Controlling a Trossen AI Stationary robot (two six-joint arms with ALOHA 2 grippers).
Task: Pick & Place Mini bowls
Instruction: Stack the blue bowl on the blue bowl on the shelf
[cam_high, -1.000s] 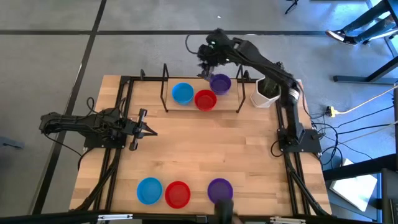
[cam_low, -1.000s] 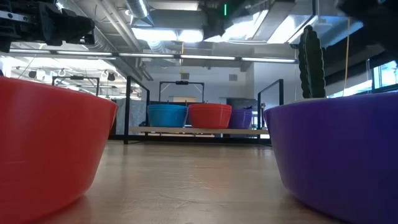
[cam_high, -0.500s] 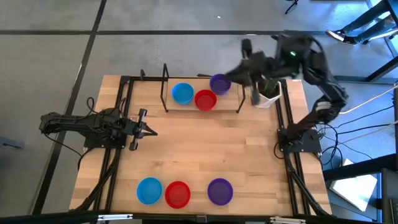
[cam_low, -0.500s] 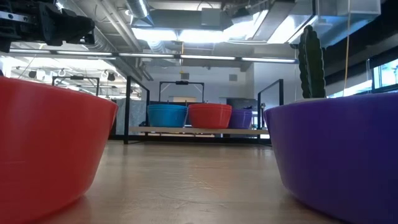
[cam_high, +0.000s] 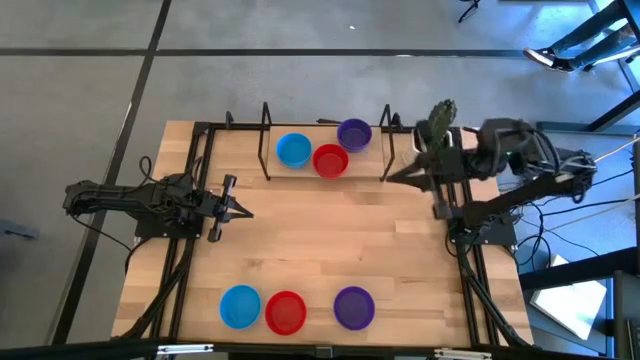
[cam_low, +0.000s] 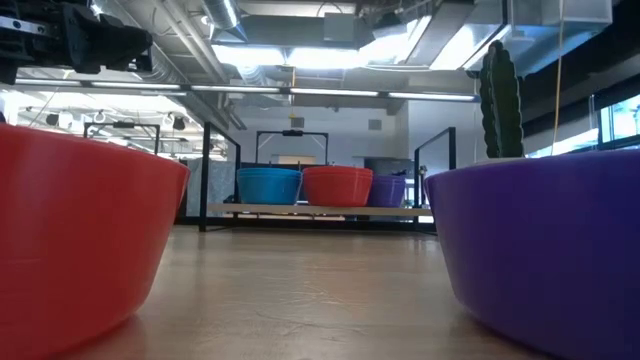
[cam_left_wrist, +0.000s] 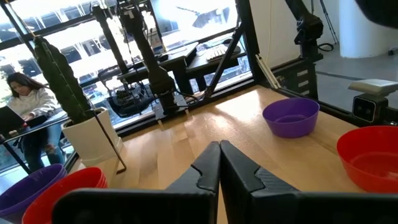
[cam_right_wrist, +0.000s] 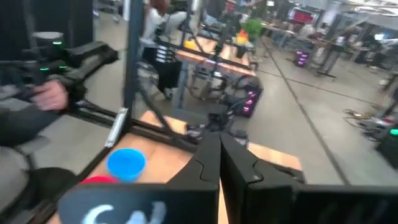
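Three stacks of mini bowls stand on a raised shelf at the far side: blue (cam_high: 293, 150), red (cam_high: 330, 160) and purple (cam_high: 354, 133). Three single bowls rest on the table near its front edge: blue (cam_high: 240, 306), red (cam_high: 286, 312) and purple (cam_high: 354, 308). My right gripper (cam_high: 390, 179) hangs shut and empty above the table's right part, beside the shelf's right post, pointing toward the left edge. My left gripper (cam_high: 248, 213) waits shut and empty at the table's left, pointing right.
A black frame (cam_high: 266, 128) with upright posts borders the shelf. A white pot with a cactus (cam_high: 440, 120) stands at the far right corner, partly behind my right arm. Bare wood lies between the two rows of bowls. A person (cam_left_wrist: 25, 93) sits beyond the table.
My right gripper has drawn back from the purple bowls on the shelf toward the table's right edge, rising and swinging round so that it points across the table. The purple bowls have stayed in their place on the shelf.
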